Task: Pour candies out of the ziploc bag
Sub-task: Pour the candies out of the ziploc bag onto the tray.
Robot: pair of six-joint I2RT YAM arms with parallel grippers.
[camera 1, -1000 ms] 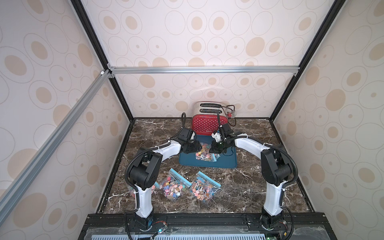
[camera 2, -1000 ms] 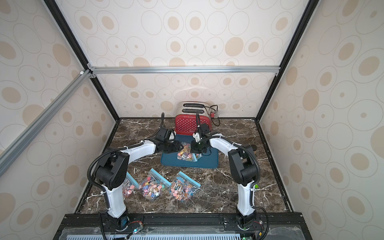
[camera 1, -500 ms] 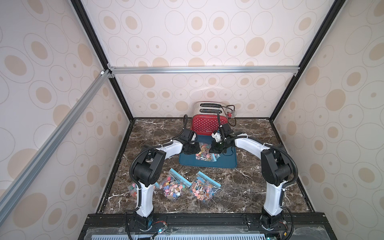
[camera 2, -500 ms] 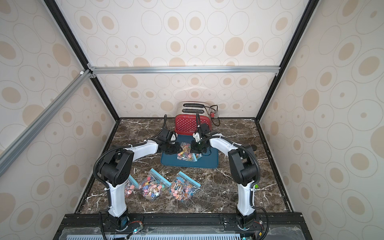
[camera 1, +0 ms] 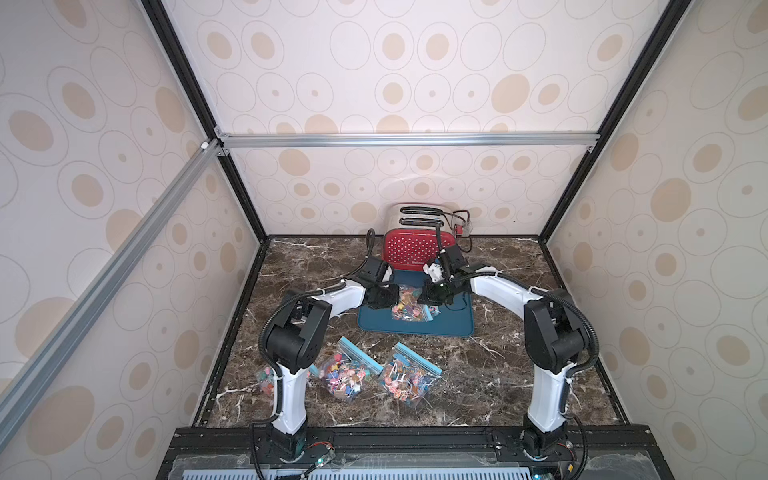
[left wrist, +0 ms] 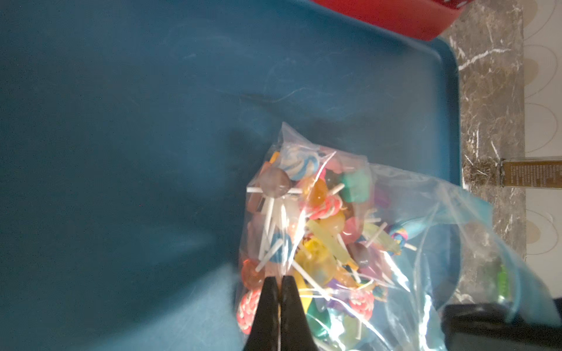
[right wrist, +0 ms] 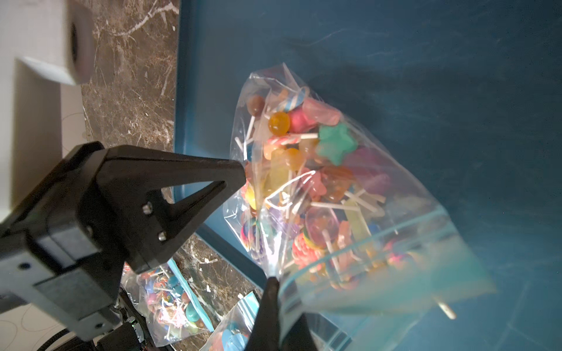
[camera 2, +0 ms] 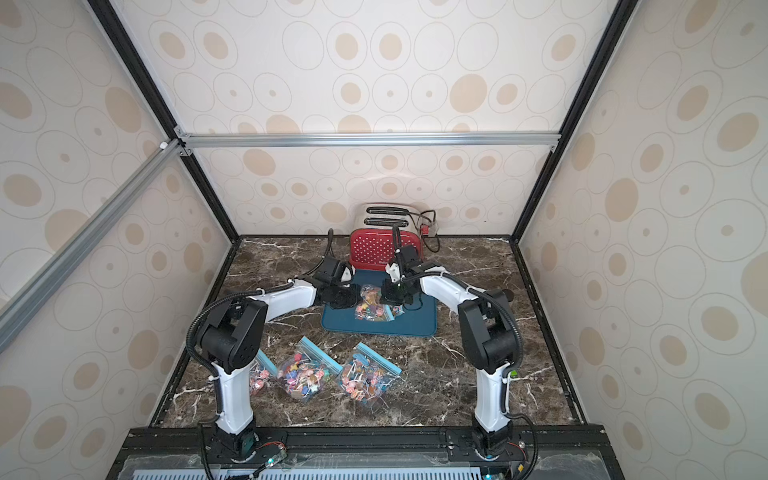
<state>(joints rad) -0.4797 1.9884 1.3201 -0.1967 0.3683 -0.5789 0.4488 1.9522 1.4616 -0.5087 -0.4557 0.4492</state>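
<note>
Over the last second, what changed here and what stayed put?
The left gripper closed, pinching the ziploc bag over the blue tray. The right gripper stayed shut on the bag's zip edge; the candies remain inside; the spare bags and toaster did not move.

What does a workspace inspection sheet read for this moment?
Surface: dark marble tabletop, blue tray at its middle.
Job's things: ziploc bag over the tray, full of candies.
Clutter: three more filled bags near the front, one partly behind the left arm; red toaster at the back.
Grippers: left gripper shut on the bag's film; right gripper shut on it beside the zip strip.
Cables: toaster cord looped behind it; black hoses along both arms.
Surroundings: circle-patterned walls, aluminium bar across the back.
</note>
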